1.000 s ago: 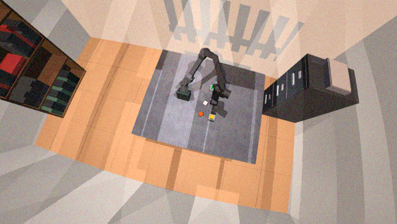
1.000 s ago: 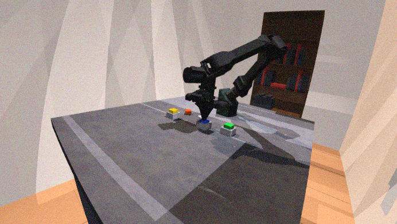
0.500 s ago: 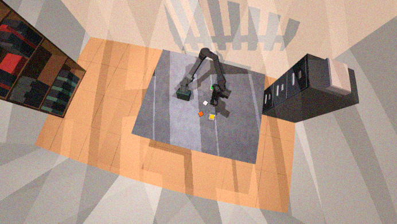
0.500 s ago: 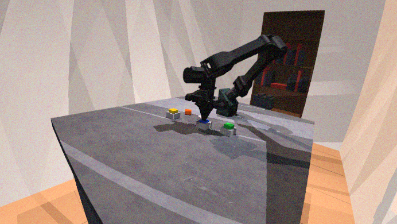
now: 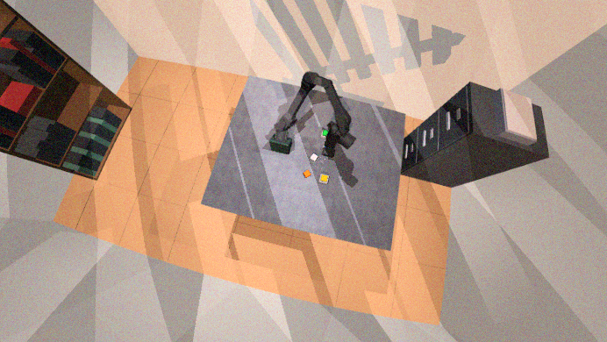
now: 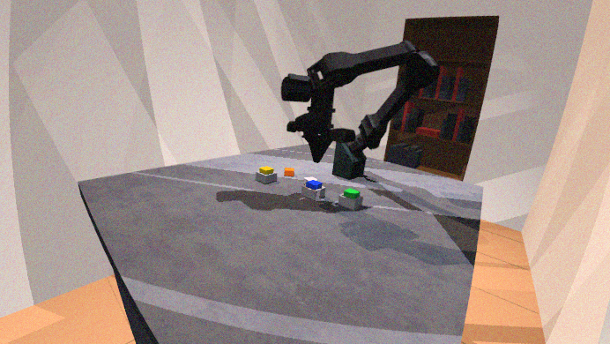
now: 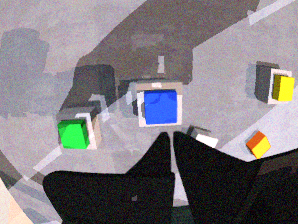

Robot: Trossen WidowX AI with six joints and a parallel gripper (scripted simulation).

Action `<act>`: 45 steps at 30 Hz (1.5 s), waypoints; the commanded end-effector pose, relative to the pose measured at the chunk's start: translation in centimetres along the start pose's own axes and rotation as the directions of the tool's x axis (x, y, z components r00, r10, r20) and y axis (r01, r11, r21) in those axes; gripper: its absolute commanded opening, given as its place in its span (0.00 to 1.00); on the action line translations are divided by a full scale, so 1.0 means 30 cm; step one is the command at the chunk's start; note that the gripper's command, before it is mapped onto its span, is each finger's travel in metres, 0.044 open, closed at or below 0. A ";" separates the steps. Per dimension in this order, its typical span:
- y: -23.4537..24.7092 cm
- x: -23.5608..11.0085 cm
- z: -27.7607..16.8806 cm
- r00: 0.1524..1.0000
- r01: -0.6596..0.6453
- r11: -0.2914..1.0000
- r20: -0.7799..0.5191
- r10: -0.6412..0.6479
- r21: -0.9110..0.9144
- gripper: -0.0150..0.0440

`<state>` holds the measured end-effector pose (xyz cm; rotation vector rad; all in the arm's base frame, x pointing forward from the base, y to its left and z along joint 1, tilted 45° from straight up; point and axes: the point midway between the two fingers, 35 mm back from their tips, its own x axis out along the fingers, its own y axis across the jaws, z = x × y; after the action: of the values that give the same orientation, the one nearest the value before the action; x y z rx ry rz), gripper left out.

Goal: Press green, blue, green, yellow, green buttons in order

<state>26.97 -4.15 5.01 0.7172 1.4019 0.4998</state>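
Observation:
The green button [image 5: 324, 132] [image 6: 352, 193] [image 7: 73, 134] sits raised in its pale housing. The blue button [image 6: 314, 184] [image 7: 160, 107] stands raised in its housing between the green and yellow ones; the top view has it hidden under the arm. The yellow button [image 5: 324, 178] [image 6: 266, 170] [image 7: 283, 88] is raised, on the far side of the blue one from the green. My gripper [image 6: 316, 160] [image 7: 169, 138] is shut and empty, pointing down. Its tips hang in the air above the table, well above the blue button's height, touching no button.
A white block [image 5: 314, 157] [image 6: 310, 179] [image 7: 205, 140] lies close beside the blue button. An orange block [image 5: 307, 174] [image 6: 289, 172] [image 7: 258, 145] lies near the yellow button. The arm's base [image 5: 281, 144] [image 6: 348, 163] stands on the grey table [image 5: 368, 210] [image 6: 247, 265].

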 end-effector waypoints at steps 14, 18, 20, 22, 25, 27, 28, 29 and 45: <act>0.342 -0.096 -0.093 1.000 0.001 1.000 0.011 -0.001 -0.007 0.29; 0.349 -0.096 -0.097 1.000 0.001 1.000 0.010 -0.001 -0.007 0.29; 0.349 -0.096 -0.097 1.000 0.001 1.000 0.010 -0.001 -0.007 0.29; 0.349 -0.088 -0.096 1.000 0.001 1.000 0.010 -0.001 -0.007 0.29; 0.348 0.033 -0.090 1.000 0.003 1.000 0.012 -0.003 -0.007 0.29; 0.351 0.100 -0.094 1.000 -0.002 1.000 0.012 0.002 -0.008 0.29; 0.352 0.108 -0.095 1.000 -0.002 1.000 0.012 0.002 -0.008 0.29; 0.352 0.108 -0.095 1.000 -0.002 1.000 0.012 0.002 -0.008 0.29; 0.351 0.169 -0.093 1.000 -0.002 1.000 0.012 0.002 -0.008 0.29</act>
<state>25.97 6.65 9.42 0.7079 1.3799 0.5007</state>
